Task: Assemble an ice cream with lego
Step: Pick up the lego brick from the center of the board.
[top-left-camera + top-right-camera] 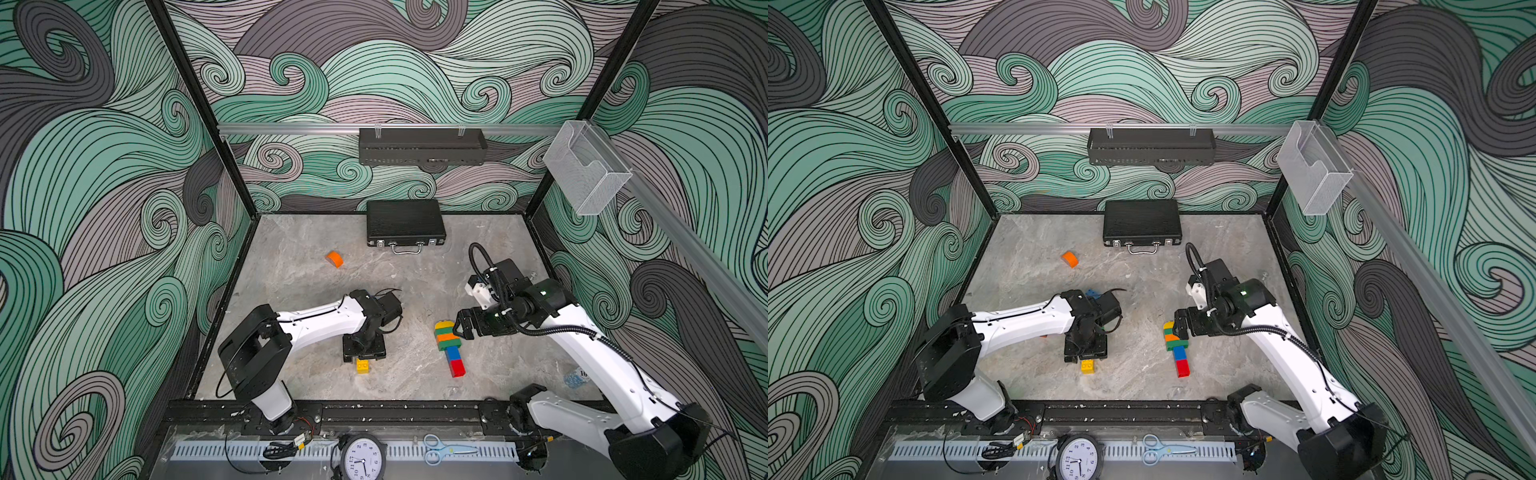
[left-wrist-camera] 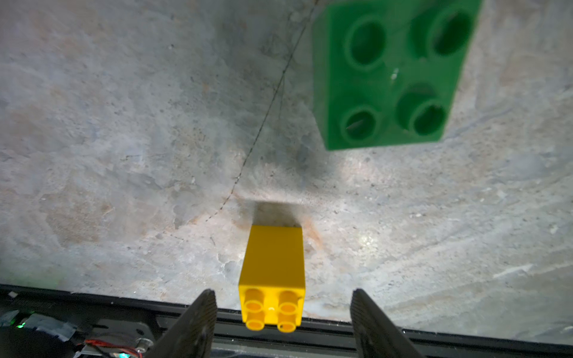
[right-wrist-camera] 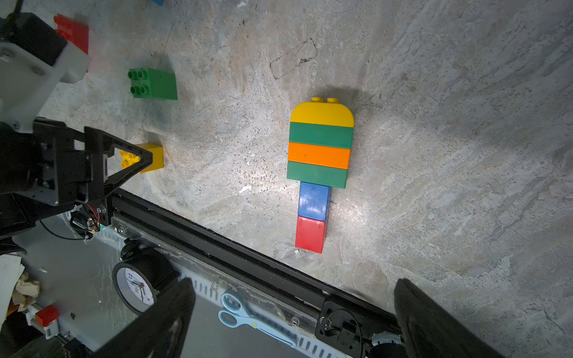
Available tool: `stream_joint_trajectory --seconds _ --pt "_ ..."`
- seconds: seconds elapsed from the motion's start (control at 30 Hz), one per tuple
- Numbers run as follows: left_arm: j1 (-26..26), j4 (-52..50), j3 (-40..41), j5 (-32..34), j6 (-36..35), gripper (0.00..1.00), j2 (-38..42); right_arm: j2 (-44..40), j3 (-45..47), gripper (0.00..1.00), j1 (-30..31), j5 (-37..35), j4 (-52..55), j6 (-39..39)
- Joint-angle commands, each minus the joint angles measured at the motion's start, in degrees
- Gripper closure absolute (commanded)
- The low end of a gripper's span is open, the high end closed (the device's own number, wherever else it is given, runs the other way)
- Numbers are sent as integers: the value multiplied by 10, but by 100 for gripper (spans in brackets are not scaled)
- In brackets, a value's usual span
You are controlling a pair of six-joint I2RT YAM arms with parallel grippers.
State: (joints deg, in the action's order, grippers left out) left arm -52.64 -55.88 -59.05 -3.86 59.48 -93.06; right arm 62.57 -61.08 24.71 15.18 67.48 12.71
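A small yellow lego brick [image 2: 273, 263] stands upright on the table, studs towards my left gripper [image 2: 282, 291]. That gripper is open and straddles the brick's studded end with a gap on each side. In both top views it hangs just above the brick [image 1: 362, 366]. The assembled ice cream [image 3: 319, 155] lies flat: yellow half-round, green, orange, green, then a blue and a red stick. My right gripper [image 1: 461, 326] hovers open and empty beside its rounded top. A loose green brick [image 2: 384, 71] lies beyond the yellow one.
An orange half-round piece [image 1: 334, 259] lies at the mid left, and a red brick [image 3: 73, 32] sits near the left arm. A black briefcase [image 1: 405, 222] lies flat near the back wall. A clock [image 1: 362, 459] and scissors [image 1: 446, 451] lie beyond the front rail.
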Motion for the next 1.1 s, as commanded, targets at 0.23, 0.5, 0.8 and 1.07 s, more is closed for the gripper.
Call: stream_joint_trajectory --seconds 0.23,0.5,0.8,1.07 --pt "-7 28 36 35 34 45 12 -5 -33 1 -4 -23 48 -8" --pt "-10 37 39 33 27 64 10 -18 -26 1 -3 -30 51 -5" --pt "-9 7 3 39 16 98 35 -46 -5 1 -4 -27 47 15" --pt "23 -75 -115 61 -51 100 4 -49 7 1 -4 -15 24 18"
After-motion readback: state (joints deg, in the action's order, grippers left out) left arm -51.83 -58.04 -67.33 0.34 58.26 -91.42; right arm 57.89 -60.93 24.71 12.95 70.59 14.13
